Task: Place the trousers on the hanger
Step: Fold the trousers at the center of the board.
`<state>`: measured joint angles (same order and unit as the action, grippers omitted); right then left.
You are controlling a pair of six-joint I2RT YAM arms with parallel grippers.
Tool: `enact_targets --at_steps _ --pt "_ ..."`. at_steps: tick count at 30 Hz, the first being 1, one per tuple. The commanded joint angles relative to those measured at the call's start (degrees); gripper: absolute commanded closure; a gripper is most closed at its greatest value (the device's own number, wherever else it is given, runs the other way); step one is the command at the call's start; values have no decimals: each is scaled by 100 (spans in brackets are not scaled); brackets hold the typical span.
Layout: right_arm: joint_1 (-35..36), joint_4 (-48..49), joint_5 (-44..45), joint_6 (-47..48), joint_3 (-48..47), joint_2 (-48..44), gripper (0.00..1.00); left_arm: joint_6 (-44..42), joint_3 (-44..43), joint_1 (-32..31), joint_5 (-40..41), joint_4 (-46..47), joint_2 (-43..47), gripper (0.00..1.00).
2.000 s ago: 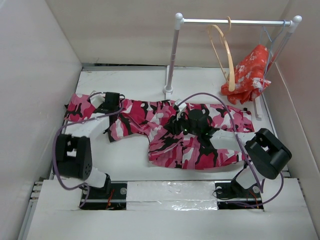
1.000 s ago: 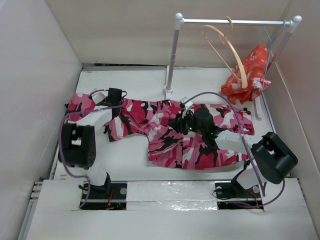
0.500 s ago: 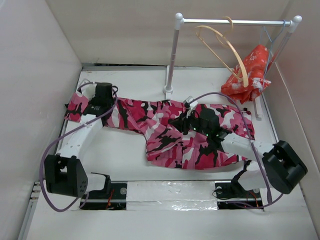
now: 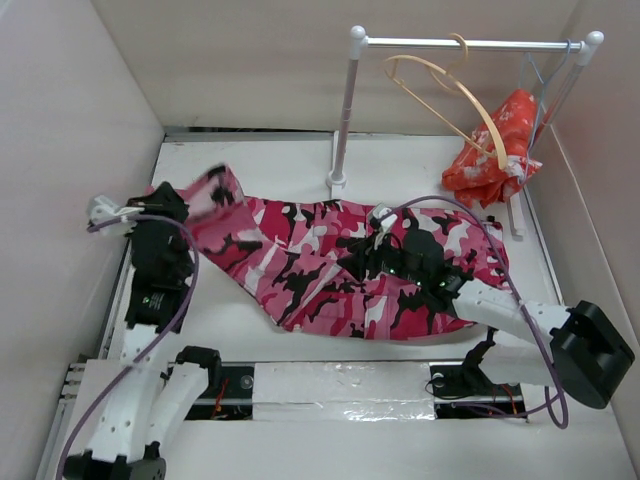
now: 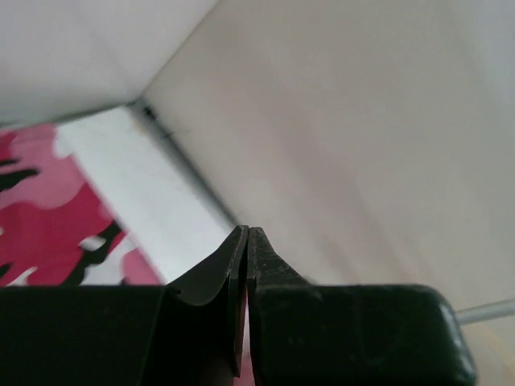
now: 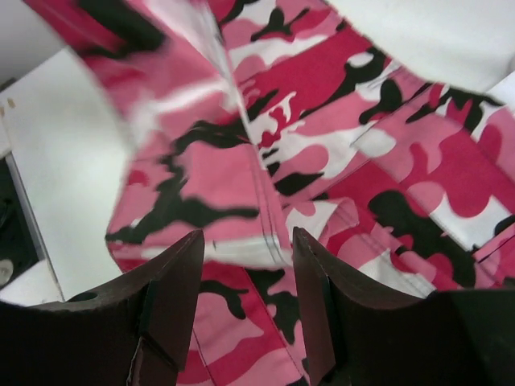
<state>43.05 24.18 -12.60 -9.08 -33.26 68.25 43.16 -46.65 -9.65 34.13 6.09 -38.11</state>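
Trousers [image 4: 340, 270] spread over worktop [image 4: 260, 165] — left fingers [image 5: 213, 277] pinching a leg end, right fingers [image 6: 173, 277] parted, empty — hanger [image 4: 450, 95] bare on rail [image 4: 470, 44], hanging undone.

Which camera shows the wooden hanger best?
The top external view: the hanger hangs whole from the rail, tilted, nothing on it. Neither wrist view shows it; the right wrist sees mostly the trousers.
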Motion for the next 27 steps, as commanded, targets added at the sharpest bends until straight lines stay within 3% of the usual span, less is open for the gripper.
enact_targets --at_steps 1,5,7,9,13,17,19,22,27 --pt "90 7 205 -23 108 -110 46 35 586 -19 77 164 -583 100" --pt "151 -194 328 3 337 -399 49 -9 632 -19 120 341 -689 100" --pt "151 -327 600 -32 530 -733 82 17 255 -19 313 -106 -838 100" --pt "151 -721 968 -172 653 -996 100 -43 -18 -19 384 -449 -891 100" --pt "-5 -1311 2084 -533 1066 -1761 100 -464 -476 -19 244 -547 -594 100" --pt "-350 -1040 1481 -446 1286 -1965 92 -651 -617 -19 -922 -1415 -916 100" --pt "-350 -977 886 -279 1164 -1807 95 -511 -364 -19 -1548 -2066 -1311 100" --pt "-52 -828 409 -77 892 -1404 100 -641 338 -168 -1979 -1910 -1375 100" --pt "1264 -266 644 82 172 -306 100 -747 341 -169 -2199 -1947 -1218 100"
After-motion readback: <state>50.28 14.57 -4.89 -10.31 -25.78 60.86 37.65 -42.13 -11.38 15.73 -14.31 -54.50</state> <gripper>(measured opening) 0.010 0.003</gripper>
